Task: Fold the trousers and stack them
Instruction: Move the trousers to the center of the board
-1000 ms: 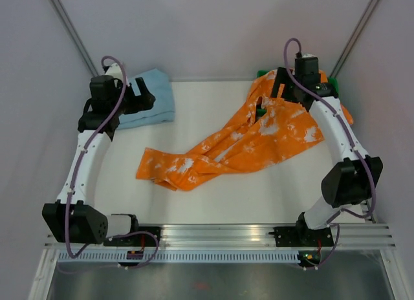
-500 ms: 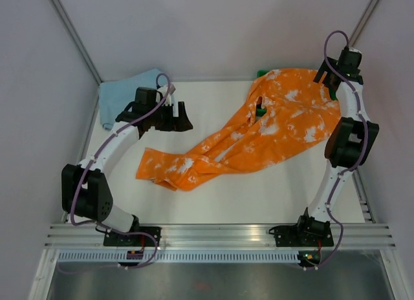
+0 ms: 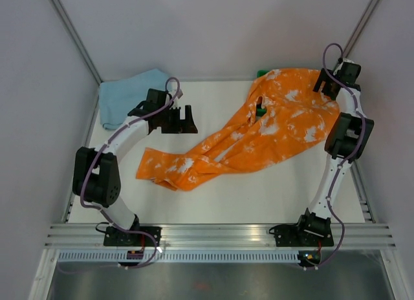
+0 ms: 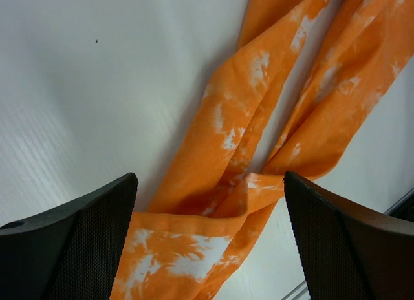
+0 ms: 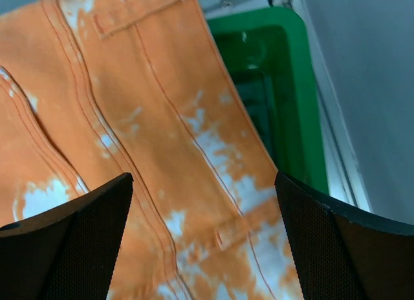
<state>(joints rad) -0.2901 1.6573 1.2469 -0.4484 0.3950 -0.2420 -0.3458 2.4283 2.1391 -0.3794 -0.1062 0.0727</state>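
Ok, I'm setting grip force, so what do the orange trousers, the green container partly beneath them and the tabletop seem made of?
The trousers: thin woven cloth, matte; soft folds and stitched seams show. The green container: probably hard plastic, glossy; its rim catches light. The table: white, matte, finely ribbed in the left wrist view, perhaps plastic sheet; unsure.

Left: the white-and-black left arm (image 3: 123, 137) bends inward, its black two-finger left gripper (image 3: 185, 119) pointing right with jaws spread wide, empty. Right: the white-and-black right arm (image 3: 330, 177) stretches to the far right corner, its black two-finger right gripper (image 3: 323, 82) equally wide apart, clasping nothing.
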